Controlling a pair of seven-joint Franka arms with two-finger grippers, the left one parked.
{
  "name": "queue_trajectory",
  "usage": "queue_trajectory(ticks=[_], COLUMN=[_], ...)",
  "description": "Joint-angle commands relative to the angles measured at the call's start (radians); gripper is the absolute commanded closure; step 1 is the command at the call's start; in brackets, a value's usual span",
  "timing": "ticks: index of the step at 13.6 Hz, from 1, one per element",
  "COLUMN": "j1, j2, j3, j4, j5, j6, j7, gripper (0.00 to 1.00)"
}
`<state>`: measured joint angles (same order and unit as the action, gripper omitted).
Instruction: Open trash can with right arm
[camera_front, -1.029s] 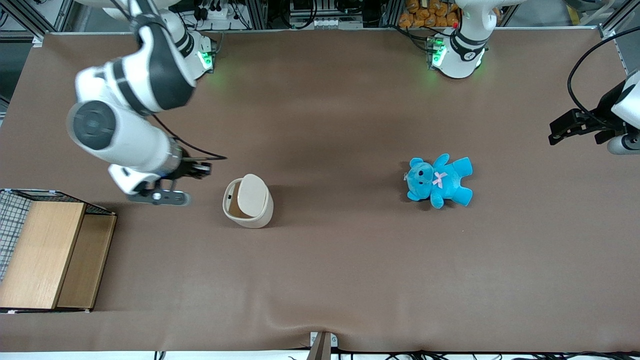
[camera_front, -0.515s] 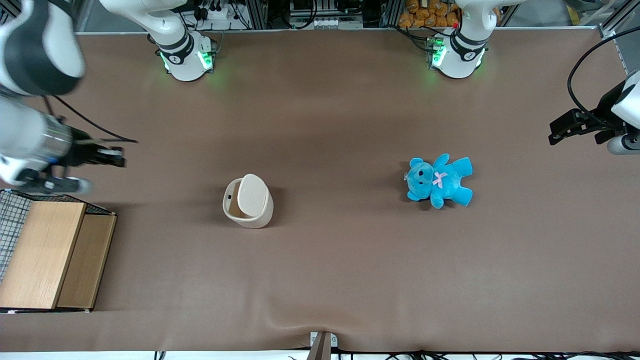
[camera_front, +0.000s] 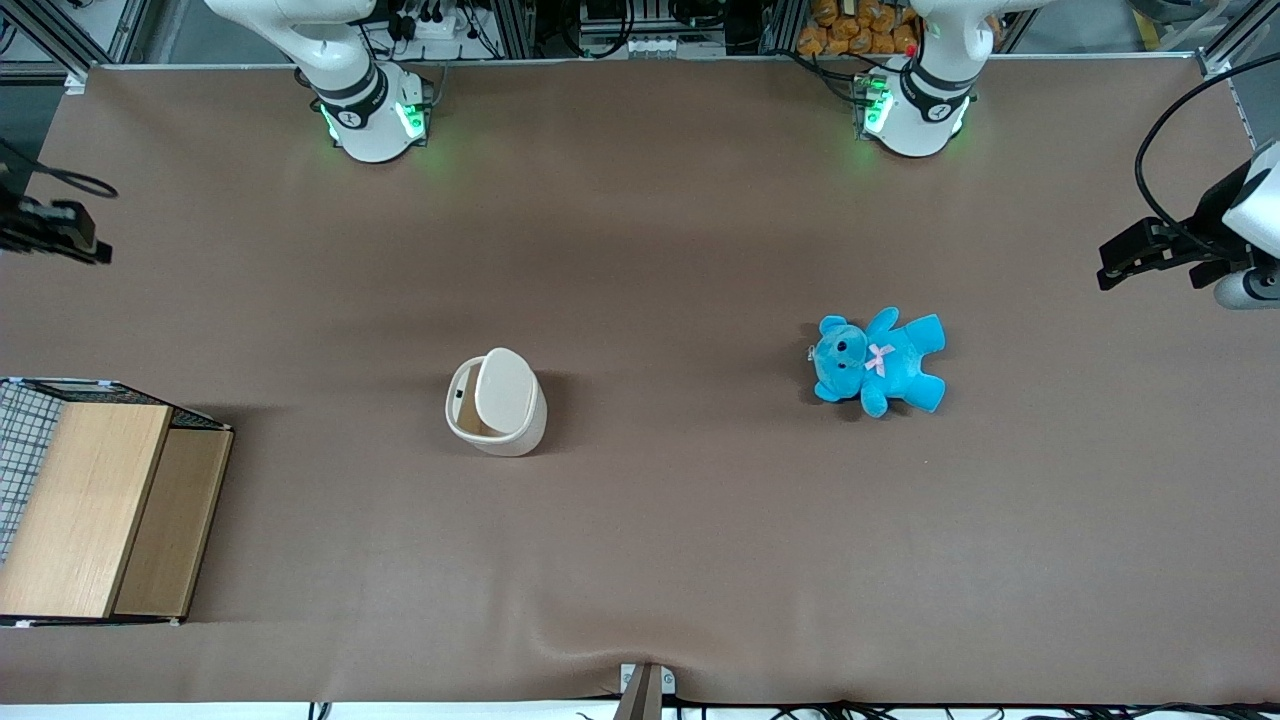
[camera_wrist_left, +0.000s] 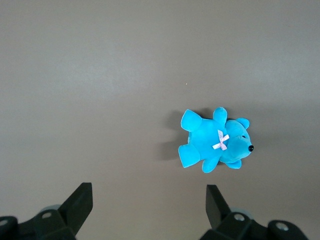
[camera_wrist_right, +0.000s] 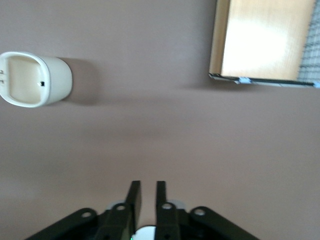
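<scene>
The cream-white trash can (camera_front: 495, 402) stands upright on the brown table, near the middle of it. Its lid (camera_front: 503, 390) is tipped up, and the dark opening shows beside it. The can also shows in the right wrist view (camera_wrist_right: 35, 80), with its inside visible from above. My right gripper (camera_wrist_right: 148, 187) hangs high over bare table, well away from the can toward the working arm's end. Its fingers are nearly together and hold nothing. In the front view only a black part of the right arm (camera_front: 45, 232) shows at the frame's edge.
A wooden box with wire mesh (camera_front: 90, 505) stands at the working arm's end of the table and shows in the right wrist view (camera_wrist_right: 265, 40). A blue teddy bear (camera_front: 880, 362) lies toward the parked arm's end.
The right arm has drawn back from beside the trash can toward its own end of the table, almost out of the front view. The trash can and its lid have not moved.
</scene>
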<state>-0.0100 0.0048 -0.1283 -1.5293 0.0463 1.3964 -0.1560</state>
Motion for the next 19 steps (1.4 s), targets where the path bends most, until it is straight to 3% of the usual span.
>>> queue_trajectory(ticks=[1,4,11,19], j1=[-0.013,-0.013,-0.007,-0.005], j2=[-0.009,-0.008,-0.002,0.001], j3=[0.039,0.039,0.038,0.039], j4=[0.072,0.112,0.195,0.212], j5=[-0.039,-0.025,-0.028,-0.022], j6=[-0.054,-0.082,-0.181,-0.149], j7=[0.074,0.197,0.201,0.187], gripper=[0.00,0.00,0.00,0.00])
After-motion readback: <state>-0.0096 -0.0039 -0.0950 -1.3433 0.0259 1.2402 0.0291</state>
